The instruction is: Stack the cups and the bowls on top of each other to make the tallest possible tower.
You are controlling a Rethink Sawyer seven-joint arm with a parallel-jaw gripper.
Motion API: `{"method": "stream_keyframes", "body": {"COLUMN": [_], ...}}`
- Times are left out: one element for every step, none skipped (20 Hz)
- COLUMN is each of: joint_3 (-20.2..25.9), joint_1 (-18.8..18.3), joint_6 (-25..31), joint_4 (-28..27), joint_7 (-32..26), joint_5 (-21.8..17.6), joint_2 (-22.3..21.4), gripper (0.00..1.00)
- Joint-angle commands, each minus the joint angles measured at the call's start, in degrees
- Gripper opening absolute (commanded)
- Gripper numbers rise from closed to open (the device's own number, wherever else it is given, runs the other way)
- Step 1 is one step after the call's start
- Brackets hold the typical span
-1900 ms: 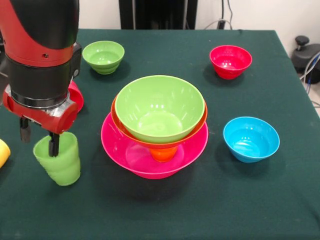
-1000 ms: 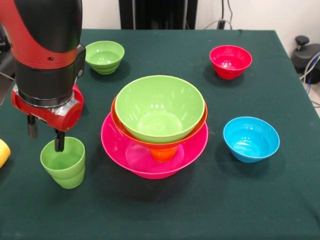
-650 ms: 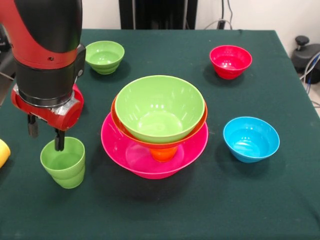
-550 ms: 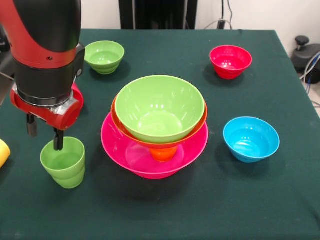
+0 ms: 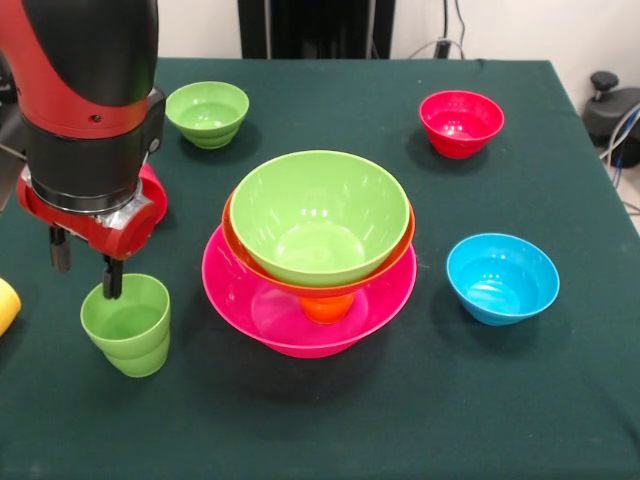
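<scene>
The tower stands mid-table: a wide pink bowl (image 5: pixel 250 310) holds an orange cup (image 5: pixel 327 308), and on that sit a large orange bowl (image 5: pixel 232 238) and a large green bowl (image 5: pixel 320 215). A green cup (image 5: pixel 127 325) stands upright on the cloth at the left. My gripper (image 5: pixel 85 272) hangs just above and left of it, open. One fingertip (image 5: pixel 108 288) is at the cup's far rim; the other is outside the cup. A small green bowl (image 5: pixel 207 112), small red bowl (image 5: pixel 461 122) and small blue bowl (image 5: pixel 502 277) stand apart. A yellow cup (image 5: pixel 5 305) shows at the left edge.
The dark green tablecloth (image 5: pixel 400 420) covers the table. A red rounded shape (image 5: pixel 153 192) shows behind the wrist, mostly hidden by the arm. A black device with cables (image 5: pixel 612 110) sits off the table at the right.
The green cup was tilted at the fingers 1.9 s ago; it now stands upright on the cloth. Since then the gripper has risen slightly and drifted a little right.
</scene>
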Motion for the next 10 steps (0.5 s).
{"method": "stream_keyframes", "body": {"joint_3": [2.4, 2.2, 2.0, 1.9, 1.8, 1.7, 1.6, 1.5, 1.5, 1.4], "joint_1": [1.8, 2.0, 2.2, 2.4, 2.5, 2.6, 2.6, 2.7, 2.7, 2.8], "joint_6": [-2.9, -2.8, -2.7, -2.7, -2.5, -2.2, -2.0, -1.9, -1.3, -1.3], "joint_4": [5.9, 6.0, 6.2, 6.3, 6.3, 6.4, 6.4, 6.3, 5.9, 5.6], "joint_7": [8.0, 8.2, 8.5, 8.7, 8.7, 8.7, 8.6, 8.5, 8.3, 8.3], "joint_5": [0.5, 0.5, 0.5, 0.6, 0.6, 0.6, 0.7, 0.8, 0.9, 0.9], "joint_2": [2.1, 2.1, 2.1, 2.1, 2.1, 2.1, 2.1, 2.1, 2.4, 2.6], "gripper": [1.00, 1.00, 1.00, 1.00, 1.00, 1.00, 1.00, 1.00, 1.00, 1.00]}}
